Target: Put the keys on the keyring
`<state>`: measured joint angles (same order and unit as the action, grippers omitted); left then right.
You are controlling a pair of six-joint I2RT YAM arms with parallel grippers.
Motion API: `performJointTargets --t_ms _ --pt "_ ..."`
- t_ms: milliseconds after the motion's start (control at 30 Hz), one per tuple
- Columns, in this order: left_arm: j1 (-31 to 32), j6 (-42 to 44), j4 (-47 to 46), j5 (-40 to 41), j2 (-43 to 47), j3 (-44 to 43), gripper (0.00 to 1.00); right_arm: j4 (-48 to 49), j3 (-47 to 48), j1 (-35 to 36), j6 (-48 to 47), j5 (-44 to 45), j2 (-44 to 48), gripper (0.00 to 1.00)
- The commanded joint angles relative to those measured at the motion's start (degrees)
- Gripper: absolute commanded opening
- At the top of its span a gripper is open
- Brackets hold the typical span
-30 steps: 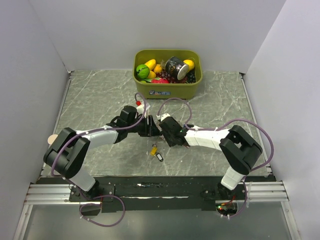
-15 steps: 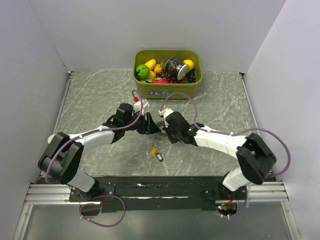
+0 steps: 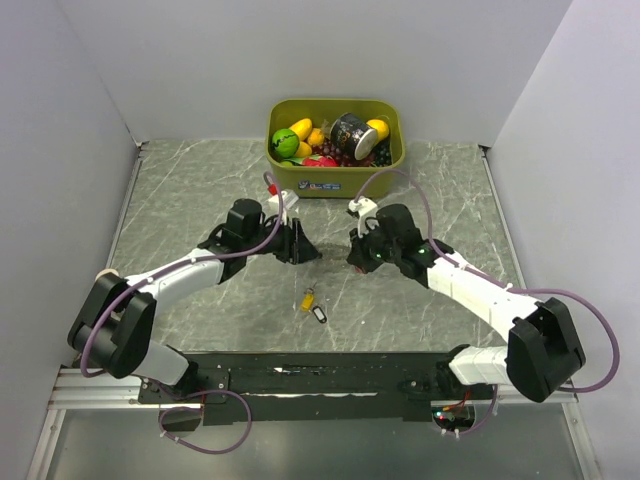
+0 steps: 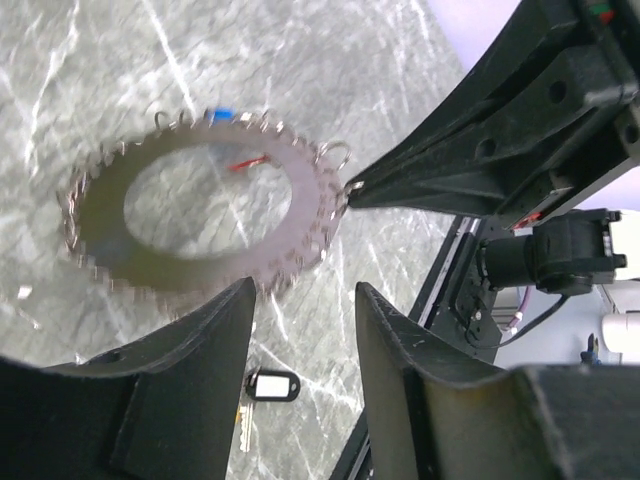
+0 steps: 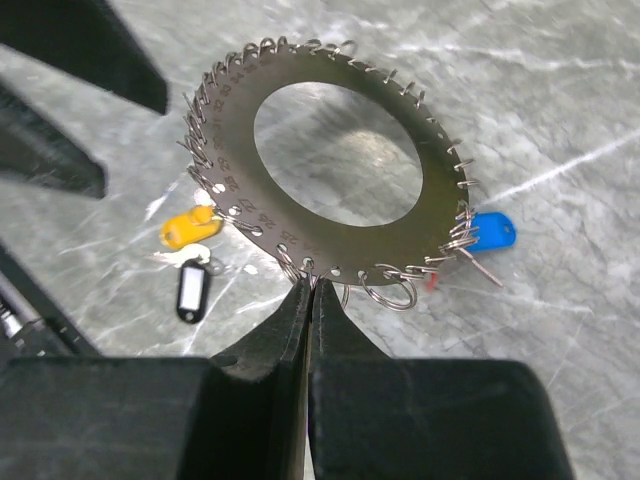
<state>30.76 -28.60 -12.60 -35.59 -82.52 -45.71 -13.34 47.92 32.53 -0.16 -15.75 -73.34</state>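
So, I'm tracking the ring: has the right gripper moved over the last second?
Yes. In the top view the right gripper has moved up, away from the yellow key on the table, which stayed put. It is shut on the keyring.

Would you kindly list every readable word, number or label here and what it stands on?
Nothing is clear enough to quote.
On the flat grey metal keyring disc: tiny engraved numbers beside the rim holes, too small to read.
On the olive-green plastic bin: a sticker, too small.
On the dark printed can: blurred.
On the black key tag: white insert, no writing shows.
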Motion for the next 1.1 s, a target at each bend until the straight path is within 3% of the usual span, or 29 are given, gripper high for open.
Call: performJointTargets --t_ms 0,233,467,633,900,1067 --pt "-0.26 2.5 0.03 -3.78 1.31 -3.68 0.5 0.17 2.44 -1.42 -3.61 -11.12 2.41 0.0" --pt "-0.18 3.99 1.61 -6.51 1.22 -6.4 0.47 -1.78 4.73 -2.39 -4.5 -14.93 1.62 0.02" --pt "-0.18 5.13 4.07 -3.87 1.49 -7.11 0.46 0.41 3.42 -2.48 1.9 1.83 1.45 0.0" --pt "-0.26 4.78 3.9 -2.99 1.49 -6.41 0.45 2.62 -0.28 -2.39 2.63 7.04 1.54 0.0" --pt "-0.18 4.61 3.72 -2.55 0.0 -6.05 0.44 2.36 -3.89 -1.25 0.69 3.1 -3.37 0.02" --pt "-0.18 4.34 3.28 -2.02 -0.53 -5.88 0.44 -0.27 0.58 2.88 1.04 5.28 -12.23 0.04"
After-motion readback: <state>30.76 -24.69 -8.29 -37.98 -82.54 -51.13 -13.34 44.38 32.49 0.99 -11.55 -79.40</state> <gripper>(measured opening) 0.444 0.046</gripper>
